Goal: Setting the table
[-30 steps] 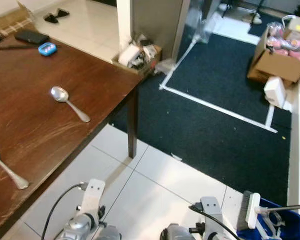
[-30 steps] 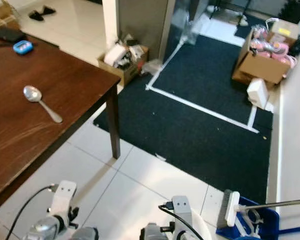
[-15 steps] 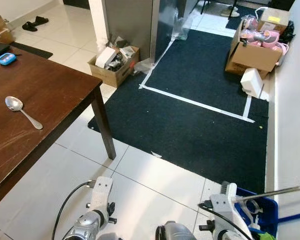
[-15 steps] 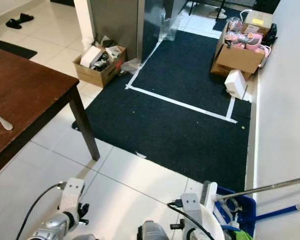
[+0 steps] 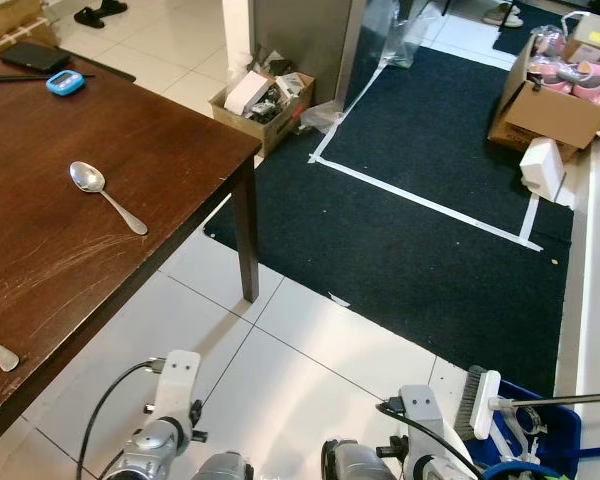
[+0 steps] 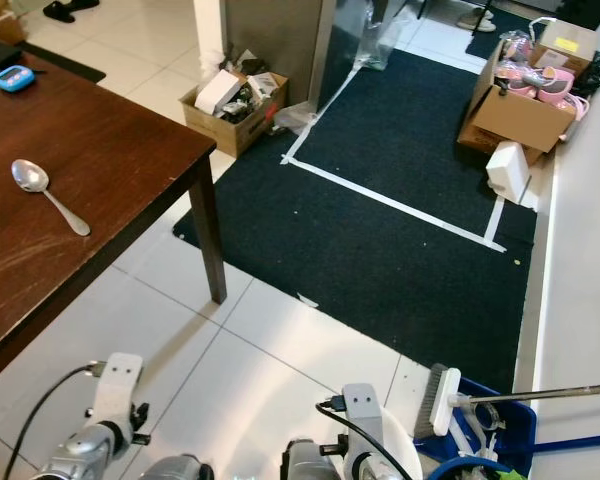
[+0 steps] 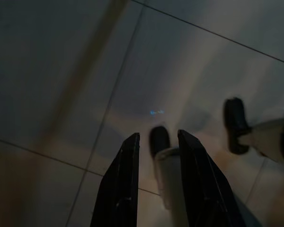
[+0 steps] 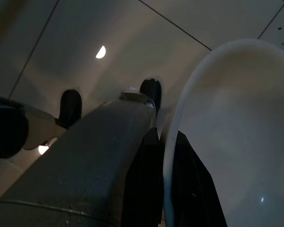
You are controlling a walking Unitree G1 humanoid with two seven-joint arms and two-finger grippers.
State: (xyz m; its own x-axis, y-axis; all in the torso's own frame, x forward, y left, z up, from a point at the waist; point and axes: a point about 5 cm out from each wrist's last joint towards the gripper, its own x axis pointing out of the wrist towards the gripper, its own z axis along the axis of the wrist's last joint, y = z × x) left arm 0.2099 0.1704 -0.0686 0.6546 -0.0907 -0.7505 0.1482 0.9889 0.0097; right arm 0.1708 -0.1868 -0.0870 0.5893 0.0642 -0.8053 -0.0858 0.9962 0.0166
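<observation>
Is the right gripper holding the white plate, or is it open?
Holding: the right gripper has its fingers shut on the plate rim, one each side.

Dark brown table [image 5: 160,160] — silver spoon [image 5: 105,194], blue gadget [image 5: 65,83]; navy carpet [image 5: 430,250] — white tape [image 5: 420,202].

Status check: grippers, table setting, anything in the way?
Right gripper shut on white plate. Left gripper open, empty, low. Spoon on table. Floor ahead open.
</observation>
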